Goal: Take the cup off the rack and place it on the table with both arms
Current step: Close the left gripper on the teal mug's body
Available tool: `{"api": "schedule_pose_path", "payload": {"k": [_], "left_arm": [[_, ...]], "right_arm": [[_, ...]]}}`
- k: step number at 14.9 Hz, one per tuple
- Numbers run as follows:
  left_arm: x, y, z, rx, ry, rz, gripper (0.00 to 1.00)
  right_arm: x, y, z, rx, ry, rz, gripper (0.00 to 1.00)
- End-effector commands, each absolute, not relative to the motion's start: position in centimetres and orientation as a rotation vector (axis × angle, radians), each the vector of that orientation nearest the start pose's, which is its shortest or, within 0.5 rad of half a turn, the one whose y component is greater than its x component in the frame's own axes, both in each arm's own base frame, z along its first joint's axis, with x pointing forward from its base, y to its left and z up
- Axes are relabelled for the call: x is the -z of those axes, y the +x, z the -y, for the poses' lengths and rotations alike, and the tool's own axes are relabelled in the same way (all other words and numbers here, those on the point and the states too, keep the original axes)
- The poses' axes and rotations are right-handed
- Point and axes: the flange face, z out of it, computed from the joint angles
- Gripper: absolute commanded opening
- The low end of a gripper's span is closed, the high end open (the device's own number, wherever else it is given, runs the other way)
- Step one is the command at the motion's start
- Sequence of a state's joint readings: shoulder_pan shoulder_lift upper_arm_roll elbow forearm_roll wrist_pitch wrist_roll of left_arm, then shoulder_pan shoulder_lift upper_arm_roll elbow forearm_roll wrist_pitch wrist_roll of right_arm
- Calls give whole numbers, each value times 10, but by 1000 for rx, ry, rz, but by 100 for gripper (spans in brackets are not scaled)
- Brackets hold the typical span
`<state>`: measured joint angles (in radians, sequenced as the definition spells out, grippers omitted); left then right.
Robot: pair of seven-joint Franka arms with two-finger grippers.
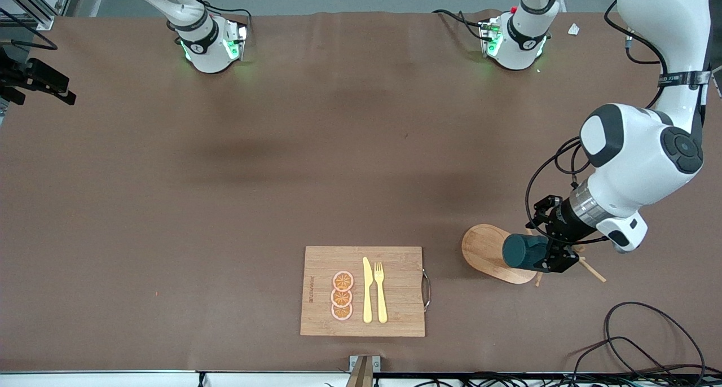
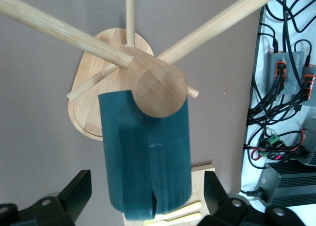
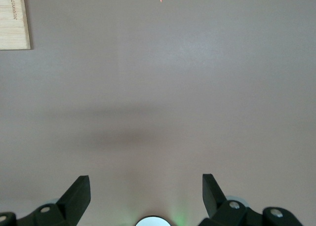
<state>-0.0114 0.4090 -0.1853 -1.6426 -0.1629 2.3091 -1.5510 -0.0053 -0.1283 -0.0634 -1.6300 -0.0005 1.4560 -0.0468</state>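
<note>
The dark teal cup (image 1: 524,251) hangs on its side from a peg of the wooden rack (image 1: 485,251), toward the left arm's end of the table (image 1: 225,178). My left gripper (image 1: 537,254) is open and straddles the cup. In the left wrist view the cup (image 2: 145,157) hangs below the rack's round post top (image 2: 160,88), with a gap to each black finger (image 2: 79,191). My left gripper (image 2: 146,191) touches nothing there. My right gripper (image 3: 146,189) is open and empty, high over bare table close to its own base; it is at the left edge of the front view.
A bamboo cutting board (image 1: 403,297) with orange slices (image 1: 342,295), a yellow knife (image 1: 367,291) and fork (image 1: 381,291) lies beside the rack, near the table's front edge. Loose cables (image 1: 648,342) lie at the front corner by the left arm. My black right gripper (image 1: 34,79) juts in.
</note>
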Motion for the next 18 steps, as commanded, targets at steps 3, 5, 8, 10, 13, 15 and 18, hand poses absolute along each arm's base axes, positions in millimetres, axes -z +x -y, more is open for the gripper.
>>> {"api": "schedule_pose_path", "payload": {"k": [3,5,8,10,13,15,18], "left_arm": [[-401,686,121,12,-2596,2313,100],[-395,689,122,18,-2598,2322,100],[-391,690,122,13,-2593,2330,100],[-389,690,123,8,-2593,2331,99],[-389,690,124,-2,-2591,2357,92],[-389,691,124,-7,-2584,2369,78],[-389,691,123,-26,-2573,2394,63]], "right_arm": [[-656,495,39,-59,-3131,-28,100],[-656,495,39,-59,-3131,-28,100],[-656,495,39,-59,-3131,-28,100],[-656,495,39,-59,-3131,-28,100],[-656,495,39,-59,-3131,-28,100],[-656,495,39,-59,-3131,-28,100],[-656,495,39,-59,-3131,-28,100]]}}
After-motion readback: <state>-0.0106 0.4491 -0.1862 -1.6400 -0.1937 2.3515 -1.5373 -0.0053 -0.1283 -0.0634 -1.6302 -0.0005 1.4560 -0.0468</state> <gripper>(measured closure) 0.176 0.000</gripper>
